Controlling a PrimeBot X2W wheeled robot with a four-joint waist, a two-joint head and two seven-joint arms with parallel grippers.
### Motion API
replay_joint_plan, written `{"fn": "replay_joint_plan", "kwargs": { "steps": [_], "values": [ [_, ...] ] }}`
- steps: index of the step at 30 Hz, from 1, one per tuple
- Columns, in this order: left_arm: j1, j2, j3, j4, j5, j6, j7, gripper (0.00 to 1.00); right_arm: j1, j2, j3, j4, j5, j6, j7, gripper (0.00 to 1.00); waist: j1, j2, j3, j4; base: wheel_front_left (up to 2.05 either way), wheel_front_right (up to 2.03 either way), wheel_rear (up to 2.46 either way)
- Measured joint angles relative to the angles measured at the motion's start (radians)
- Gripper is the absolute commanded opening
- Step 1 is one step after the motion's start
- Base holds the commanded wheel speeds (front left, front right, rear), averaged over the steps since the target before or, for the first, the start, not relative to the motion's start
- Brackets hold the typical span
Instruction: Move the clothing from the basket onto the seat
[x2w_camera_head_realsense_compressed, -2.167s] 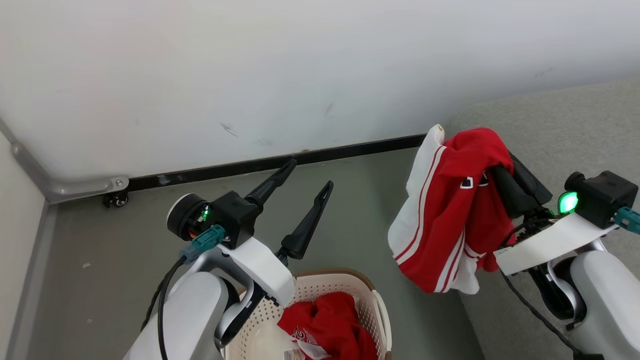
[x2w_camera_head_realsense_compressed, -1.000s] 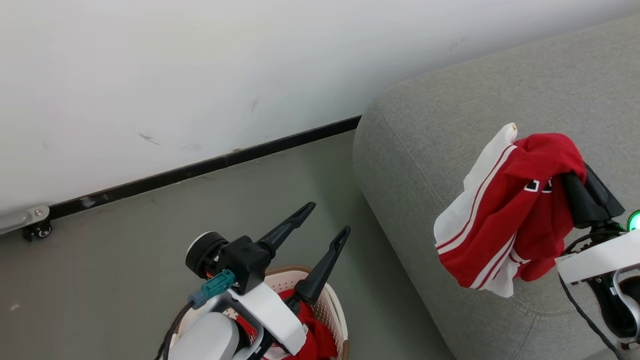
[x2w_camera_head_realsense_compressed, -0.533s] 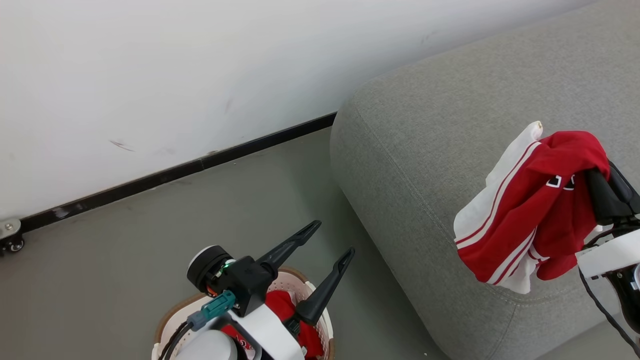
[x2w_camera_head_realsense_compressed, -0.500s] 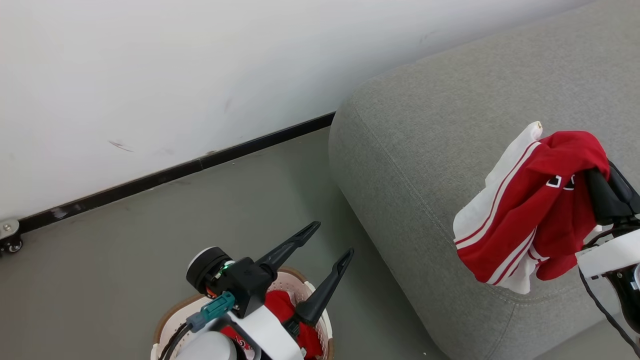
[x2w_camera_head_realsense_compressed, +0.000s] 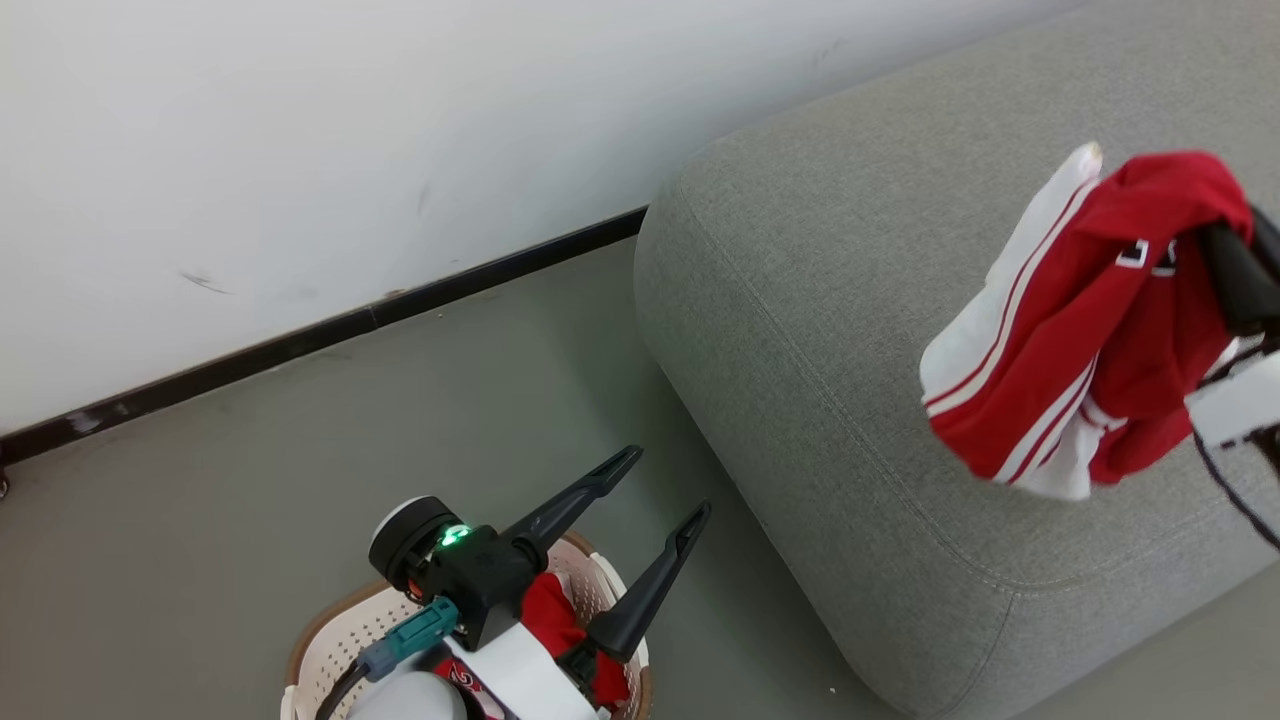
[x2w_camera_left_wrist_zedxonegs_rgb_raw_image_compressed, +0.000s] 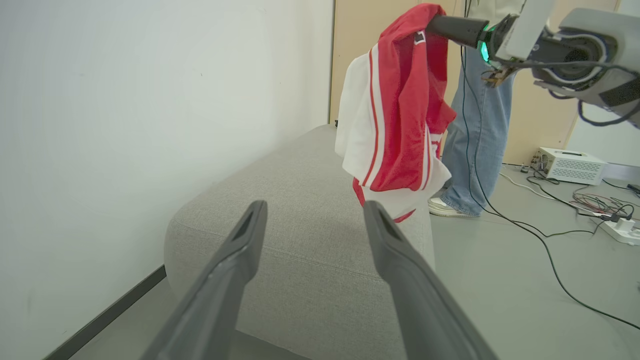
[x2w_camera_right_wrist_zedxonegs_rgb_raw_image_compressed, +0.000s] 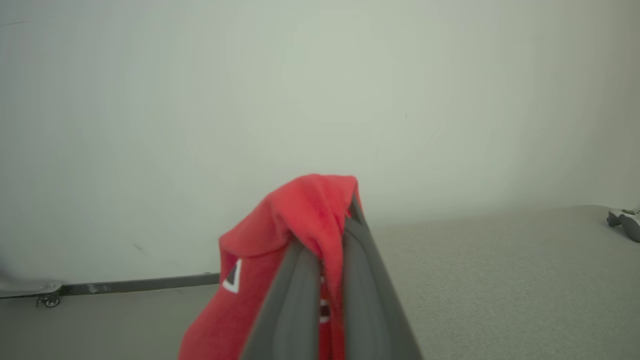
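Note:
A red and white jersey (x2w_camera_head_realsense_compressed: 1060, 330) hangs in the air over the grey seat (x2w_camera_head_realsense_compressed: 800, 300), pinched at its top by my shut right gripper (x2w_camera_head_realsense_compressed: 1215, 235). In the right wrist view that gripper (x2w_camera_right_wrist_zedxonegs_rgb_raw_image_compressed: 325, 225) has red cloth (x2w_camera_right_wrist_zedxonegs_rgb_raw_image_compressed: 280, 240) draped over its fingers, above the seat (x2w_camera_right_wrist_zedxonegs_rgb_raw_image_compressed: 500, 270). My left gripper (x2w_camera_head_realsense_compressed: 665, 483) stands open and holds nothing, above the cream basket (x2w_camera_head_realsense_compressed: 320, 630), where more red clothing (x2w_camera_head_realsense_compressed: 545, 610) lies. The left wrist view looks past the open left gripper (x2w_camera_left_wrist_zedxonegs_rgb_raw_image_compressed: 314, 210) at the hanging jersey (x2w_camera_left_wrist_zedxonegs_rgb_raw_image_compressed: 400, 110), the right gripper (x2w_camera_left_wrist_zedxonegs_rgb_raw_image_compressed: 440, 22) and the seat (x2w_camera_left_wrist_zedxonegs_rgb_raw_image_compressed: 310, 200).
A white wall with a dark baseboard (x2w_camera_head_realsense_compressed: 300, 340) runs behind the grey floor. A person's legs in jeans (x2w_camera_left_wrist_zedxonegs_rgb_raw_image_compressed: 475, 150) stand beyond the seat, with cables, a white box (x2w_camera_left_wrist_zedxonegs_rgb_raw_image_compressed: 570, 165) and a power strip (x2w_camera_left_wrist_zedxonegs_rgb_raw_image_compressed: 620, 230) on the floor. A small grey device (x2w_camera_right_wrist_zedxonegs_rgb_raw_image_compressed: 625, 220) lies on the seat.
The head camera has turned a little further toward the seat. My right gripper has lifted the jersey higher and farther over the seat. The left gripper stays open above the basket.

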Motion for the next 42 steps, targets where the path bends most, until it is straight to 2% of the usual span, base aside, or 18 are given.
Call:
{"fn": "replay_joint_plan", "kwargs": {
  "steps": [11, 17, 33, 38, 42],
  "values": [
    [0.000, 0.041, 0.029, -0.042, 0.010, 0.013, 0.000, 1.00, -0.205, -0.063, 0.033, 0.085, 0.011, 0.000, 0.065, 0.00, 0.0000, 0.0000, 0.043, 0.017, 0.00, 0.00, 0.00],
    [0.000, 0.071, 0.066, -0.091, 0.028, 0.047, 0.004, 1.00, -0.322, -0.091, -0.007, 0.161, 0.028, 0.000, 0.073, 0.00, 0.0000, 0.0000, 0.075, 0.045, 0.00, 0.00, 0.00],
    [-0.018, 0.107, 0.044, -0.187, 0.064, 0.054, 0.062, 1.00, -0.364, -0.133, -0.044, 0.371, 0.007, 0.000, 0.033, 0.00, 0.0000, 0.0000, 0.172, 0.118, 0.00, 0.00, 0.00],
    [-0.049, 0.103, 0.024, -0.212, 0.071, 0.050, 0.080, 1.00, -0.363, -0.128, -0.057, 0.446, -0.005, 0.000, 0.001, 0.00, 0.0000, 0.0000, 0.208, 0.136, 0.00, 0.00, 0.00],
    [-0.075, 0.095, -0.001, -0.227, 0.072, 0.040, 0.094, 1.00, -0.361, -0.097, -0.052, 0.500, -0.007, 0.000, -0.018, 0.00, 0.0000, 0.0000, 0.238, 0.149, 0.00, 0.00, 0.00]
  ]
}}
